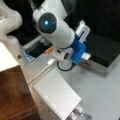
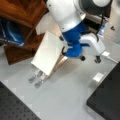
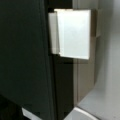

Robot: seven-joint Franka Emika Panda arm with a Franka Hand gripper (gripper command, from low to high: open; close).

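Metal fingers (image 2: 32,79) of the gripper (image 2: 35,81) stand wide apart, with a broad gap between them and nothing held there. They point down to the grey table (image 2: 65,100), well above its surface, and do not touch it. In both front views the fingers come out beyond the blue wrist part (image 2: 73,41) of the white arm (image 1: 53,27). In a front view the gripper (image 1: 78,113) is near the middle of the picture. A small white block (image 2: 98,77) sticks out from the side of a black box above the table, well apart from the gripper. The wrist view does not show the gripper; it shows the white block (image 3: 73,33) next to the dark side of the black box (image 3: 22,55).
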